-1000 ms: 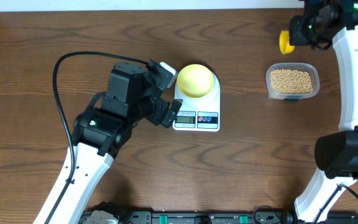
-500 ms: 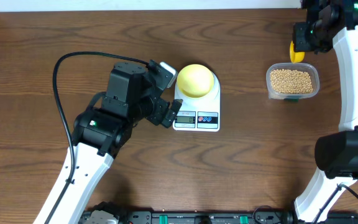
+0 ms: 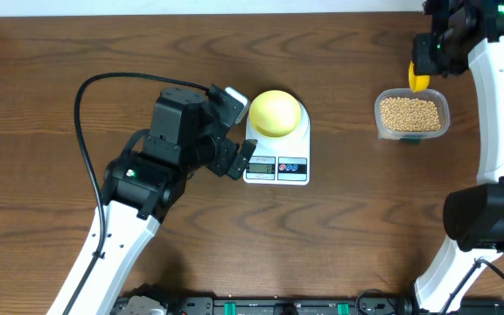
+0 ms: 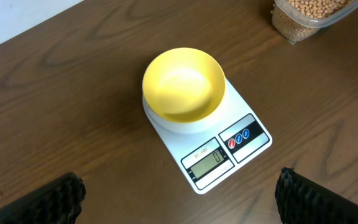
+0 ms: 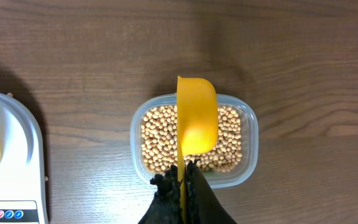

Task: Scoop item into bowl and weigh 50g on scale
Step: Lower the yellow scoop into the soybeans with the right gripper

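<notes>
The right gripper [image 5: 182,182] has its jaws pressed tight on the handle of a bright yellow plastic scoop [image 5: 196,118]. The scoop's cup points away from the wrist and hangs above a clear rounded-square plastic tub [image 5: 248,124] filled with small round tan beans [image 5: 160,143]. No beans can be seen in the cup.

A second ago the scoop was beyond the tub's far rim. It has since swung right and nearer, and now sits over the tub's far rim, where it has held for the last half second. That places the tool above the supply, so the first dip into the beans looks like the step in hand.

The left gripper [image 4: 180,186] has its jaws spread wide and holds nothing. It has not moved, and hovers just left of the white rounded-rectangular digital scale [image 4: 178,144], looking down on it.

A small round pale yellow bowl [image 4: 184,84] sits on the far part of the scale's platform and is empty. The display and buttons on the near edge are uncovered, but the digits are too small to read. Scale and tub stand well apart on the brown wooden table [image 3: 366,219], so each load must travel left across open wood.
</notes>
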{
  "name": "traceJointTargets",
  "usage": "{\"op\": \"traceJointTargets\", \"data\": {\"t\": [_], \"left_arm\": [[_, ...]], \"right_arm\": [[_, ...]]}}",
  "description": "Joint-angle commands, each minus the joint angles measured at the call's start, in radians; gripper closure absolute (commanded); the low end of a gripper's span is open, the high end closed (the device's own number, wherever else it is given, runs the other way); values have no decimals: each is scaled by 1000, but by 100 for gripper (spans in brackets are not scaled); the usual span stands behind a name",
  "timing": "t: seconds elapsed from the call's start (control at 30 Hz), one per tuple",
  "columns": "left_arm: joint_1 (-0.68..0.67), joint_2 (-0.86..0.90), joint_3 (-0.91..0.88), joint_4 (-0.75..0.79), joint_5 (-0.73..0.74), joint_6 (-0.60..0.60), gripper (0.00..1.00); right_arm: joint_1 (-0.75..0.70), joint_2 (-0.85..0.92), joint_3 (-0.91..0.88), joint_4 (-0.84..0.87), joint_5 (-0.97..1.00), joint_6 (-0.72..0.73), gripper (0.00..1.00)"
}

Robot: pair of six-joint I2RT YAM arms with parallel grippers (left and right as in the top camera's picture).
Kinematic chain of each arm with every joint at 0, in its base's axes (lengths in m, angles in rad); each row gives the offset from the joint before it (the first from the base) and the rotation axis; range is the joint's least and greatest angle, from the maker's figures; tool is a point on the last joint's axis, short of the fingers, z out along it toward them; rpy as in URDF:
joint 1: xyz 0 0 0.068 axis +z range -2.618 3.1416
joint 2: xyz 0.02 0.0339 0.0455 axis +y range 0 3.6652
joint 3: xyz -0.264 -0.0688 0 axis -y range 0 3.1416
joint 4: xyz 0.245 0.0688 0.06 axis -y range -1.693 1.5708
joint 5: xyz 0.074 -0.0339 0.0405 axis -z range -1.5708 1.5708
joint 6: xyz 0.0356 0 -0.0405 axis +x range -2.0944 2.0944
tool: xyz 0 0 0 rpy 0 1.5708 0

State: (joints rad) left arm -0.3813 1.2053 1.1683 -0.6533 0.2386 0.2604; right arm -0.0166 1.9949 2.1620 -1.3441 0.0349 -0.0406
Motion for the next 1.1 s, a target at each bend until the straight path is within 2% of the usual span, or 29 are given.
{"op": "traceJointTargets", "data": {"t": [0.0, 0.27, 0.7, 1.07], "left_arm": [[5, 1, -7, -1, 15, 8, 0], [5, 1, -7, -1, 15, 9, 0], [5, 1, -7, -1, 15, 9, 0], [5, 1, -7, -1, 15, 8, 0]], "right_arm": [[-3, -1, -12, -2, 11, -1, 99], [-3, -1, -39, -3, 11, -1, 99], [-5, -1, -193, 10, 62, -2, 99], [-4, -1, -306, 141, 125, -2, 99]]}}
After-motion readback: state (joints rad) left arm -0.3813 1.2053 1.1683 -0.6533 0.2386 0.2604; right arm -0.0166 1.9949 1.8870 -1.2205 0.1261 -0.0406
